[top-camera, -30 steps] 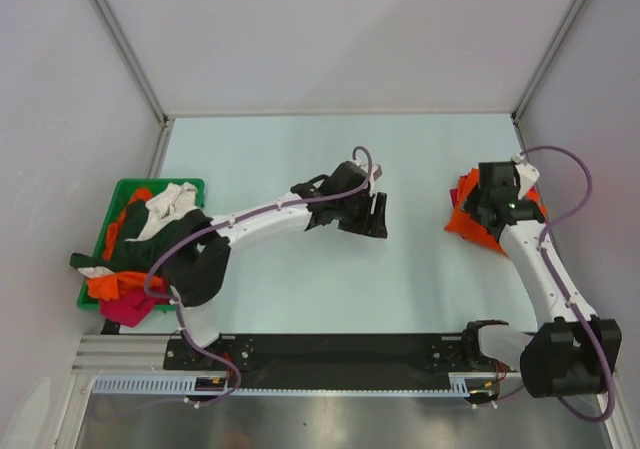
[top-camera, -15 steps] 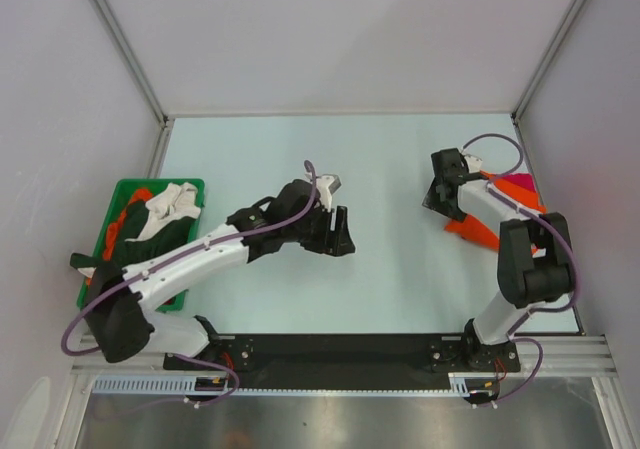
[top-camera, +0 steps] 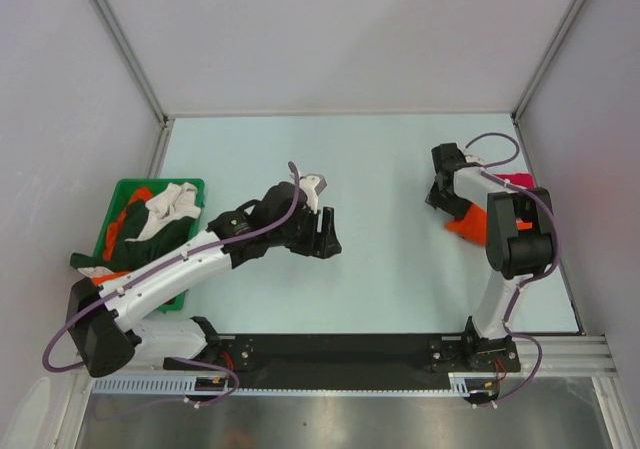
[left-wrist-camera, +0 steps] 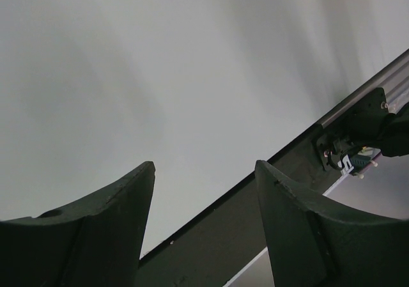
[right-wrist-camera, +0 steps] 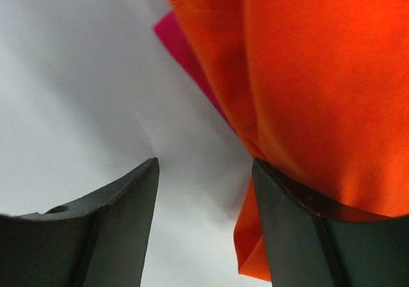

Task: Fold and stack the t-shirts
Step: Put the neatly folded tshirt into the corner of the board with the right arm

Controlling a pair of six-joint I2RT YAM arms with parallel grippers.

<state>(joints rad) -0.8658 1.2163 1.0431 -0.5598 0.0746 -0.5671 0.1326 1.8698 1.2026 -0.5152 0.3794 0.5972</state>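
Bright orange t-shirt (right-wrist-camera: 319, 76): soft knit, folded in thick rounded layers, at the table's (top-camera: 380, 159) far right. Its lower edge drapes against one finger of the right gripper (right-wrist-camera: 204, 165). A magenta-red t-shirt (right-wrist-camera: 185, 44) lies flat beneath it, one corner showing. Right jaws spread, nothing pinched between them. Left gripper (left-wrist-camera: 204, 165) hangs over bare pale table mid-left, its dark curved fingers apart and empty. Green plastic bin (top-camera: 190, 183) at the left edge holds crumpled shirts: cream t-shirt (top-camera: 170, 207) on top, dark green t-shirt (top-camera: 105, 259) spilling over the rim.
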